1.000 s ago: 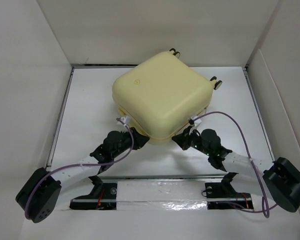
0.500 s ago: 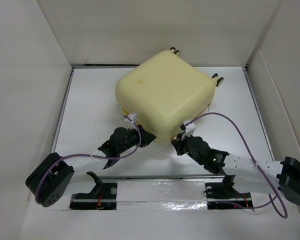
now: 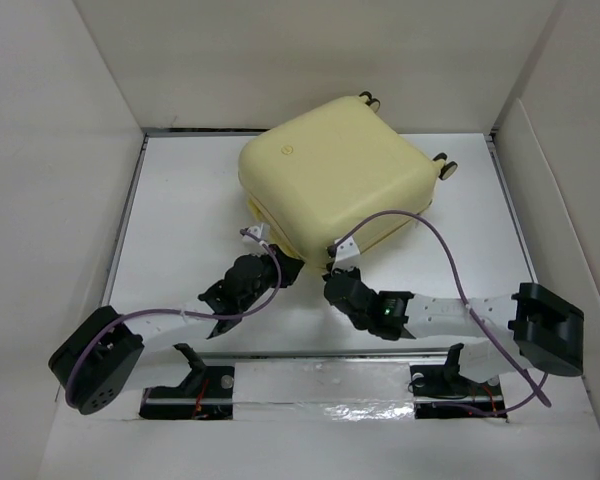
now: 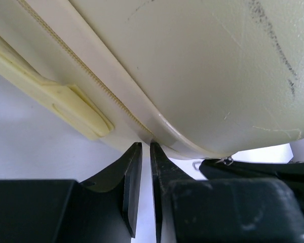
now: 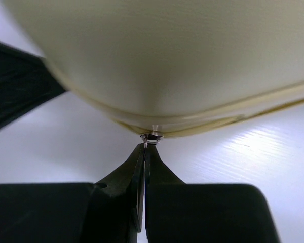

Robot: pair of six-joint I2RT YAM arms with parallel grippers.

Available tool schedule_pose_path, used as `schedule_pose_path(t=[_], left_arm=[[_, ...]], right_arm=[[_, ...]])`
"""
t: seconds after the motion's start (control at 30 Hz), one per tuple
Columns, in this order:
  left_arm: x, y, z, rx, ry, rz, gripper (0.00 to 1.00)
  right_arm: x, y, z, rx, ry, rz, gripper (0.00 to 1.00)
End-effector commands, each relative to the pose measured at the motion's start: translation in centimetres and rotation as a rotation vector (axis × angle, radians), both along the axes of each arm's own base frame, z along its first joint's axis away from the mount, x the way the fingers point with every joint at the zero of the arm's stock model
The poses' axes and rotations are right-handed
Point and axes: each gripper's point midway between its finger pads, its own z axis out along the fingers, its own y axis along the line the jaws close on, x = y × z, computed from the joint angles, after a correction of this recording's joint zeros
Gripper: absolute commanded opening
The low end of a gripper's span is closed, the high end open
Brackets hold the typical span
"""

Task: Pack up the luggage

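1. The luggage (image 3: 335,190) is lying flat on the white table (image 3: 180,200), toward the far middle and turned cornerwise, with its lid down over the base. Nothing loose is showing around it, so I'm judging the filling done and the zipping round the seam as what's left. How much is already zipped, I cannot tell.
2. Both arms are stretching low across the table from wide-flung elbows, and they're converging on the near corner of the shell.
3. The left gripper (image 4: 143,148) is nosing the zip line (image 4: 99,86) under that corner. Its fingers are sitting almost together with a thin slit between, and nothing is visibly caught.
4. The right gripper (image 5: 144,148) is pinching tight on the little metal zipper pull (image 5: 151,136) at the corner's underside.
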Motion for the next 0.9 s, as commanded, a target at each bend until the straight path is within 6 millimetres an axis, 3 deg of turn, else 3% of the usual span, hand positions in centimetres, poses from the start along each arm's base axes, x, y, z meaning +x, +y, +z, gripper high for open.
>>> schedule_pose_path(t=[0.0,0.1,0.13,0.27,0.37,0.47,0.57,0.6,0.63,0.7,0.73,0.87], left_arm=[[-1.1,-3.4,6.8,-0.147,-0.115,-0.117,0.11],[-0.8,-3.4,7.0,-0.139,-0.12,-0.118,0.13],[-0.7,-3.7,7.4,-0.141,-0.124,-0.126,0.13],[0.3,-4.0,7.4,-0.126,-0.128,-0.115,0.13],[0.6,-4.1,7.3,-0.124,-0.126,-0.107,0.13],[0.6,-4.6,6.9,-0.126,-0.117,-0.122,0.13],[0.5,-5.0,6.7,-0.134,-0.107,-0.139,0.13],[0.6,-5.1,6.5,-0.133,-0.104,-0.138,0.13],[0.6,-5.2,6.5,-0.134,-0.105,-0.138,0.13],[0.7,-5.3,6.3,-0.13,-0.104,-0.14,0.13],[0.7,-5.3,6.2,-0.128,-0.102,-0.14,0.13],[0.1,-5.6,5.9,-0.132,-0.096,-0.154,0.13]], right_arm=[[-6.6,10.1,7.6,0.408,0.049,0.355,0.0],[-8.8,8.5,6.3,0.403,0.091,0.411,0.0],[-9.2,7.3,4.5,0.355,0.127,0.409,0.0],[-9.3,2.4,1.7,0.296,0.176,0.298,0.0],[-10.2,1.7,1.8,0.321,0.19,0.331,0.0],[-11.4,3.8,3.7,0.356,0.188,0.454,0.0],[-12.9,7.7,5.1,0.336,0.202,0.593,0.0],[-13.4,9.4,7.2,0.354,0.176,0.649,0.0],[-14.3,10.9,6.6,0.334,0.196,0.7,0.0],[-15.8,13.0,7.9,0.331,0.173,0.765,0.0],[-15.9,14.5,9.1,0.345,0.157,0.78,0.0],[-14.1,16.0,10.9,0.377,0.092,0.69,0.0]])
